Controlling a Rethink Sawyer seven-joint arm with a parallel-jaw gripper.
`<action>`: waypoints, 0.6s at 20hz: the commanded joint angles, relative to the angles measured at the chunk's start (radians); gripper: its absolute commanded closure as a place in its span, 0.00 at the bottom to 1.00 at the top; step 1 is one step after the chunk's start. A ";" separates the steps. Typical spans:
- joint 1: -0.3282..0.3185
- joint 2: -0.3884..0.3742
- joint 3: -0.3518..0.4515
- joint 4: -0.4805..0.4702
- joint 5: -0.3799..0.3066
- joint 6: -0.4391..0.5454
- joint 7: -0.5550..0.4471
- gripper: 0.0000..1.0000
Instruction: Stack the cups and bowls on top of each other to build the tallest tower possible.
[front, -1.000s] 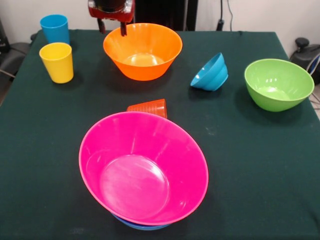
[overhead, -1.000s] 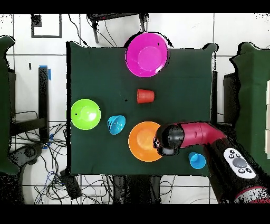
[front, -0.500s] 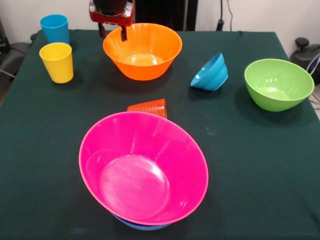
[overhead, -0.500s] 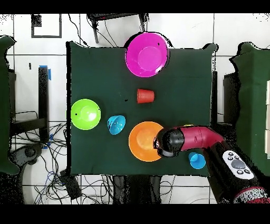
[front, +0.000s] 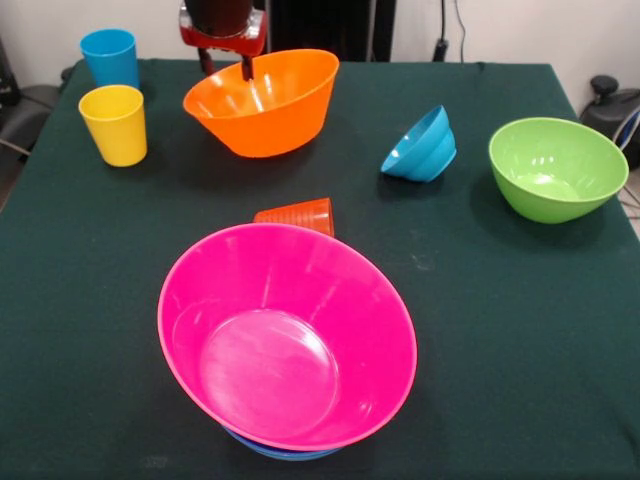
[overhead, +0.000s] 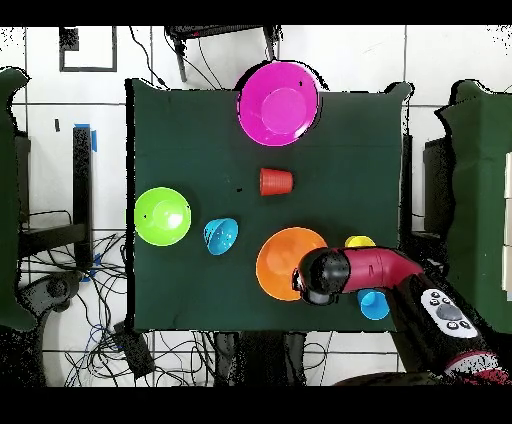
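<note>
My gripper (front: 226, 64) is open at the far rim of the large orange bowl (front: 262, 104), one finger inside and one outside. The bowl is tilted, its right side raised off the table; in the overhead view the gripper (overhead: 305, 282) sits at the bowl's (overhead: 285, 262) lower right rim. The tower (front: 287, 335) stands at the near edge: a large pink bowl over a blue rim (front: 280, 452). The orange-red ribbed cup (front: 298, 214) lies on its side just behind it. The yellow cup (front: 114, 123) and sky blue cup (front: 110, 57) stand upright at the far left.
A small ridged blue bowl (front: 420, 146) lies tipped on its side right of the orange bowl. A green bowl (front: 556, 168) stands upright at the right edge. The table (front: 500, 330) has a dark green cloth. The arm (overhead: 385, 275) reaches in beside the two upright cups.
The orange bowl has been tilted and has shifted left in the front view, toward the yellow and blue cups. The other things have not moved.
</note>
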 joint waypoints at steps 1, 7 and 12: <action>0.033 0.080 0.003 -0.044 -0.006 -0.098 0.050 0.00; 0.030 0.084 0.004 -0.052 0.003 -0.090 0.034 0.00; 0.022 0.034 0.015 -0.033 0.034 -0.045 0.006 0.00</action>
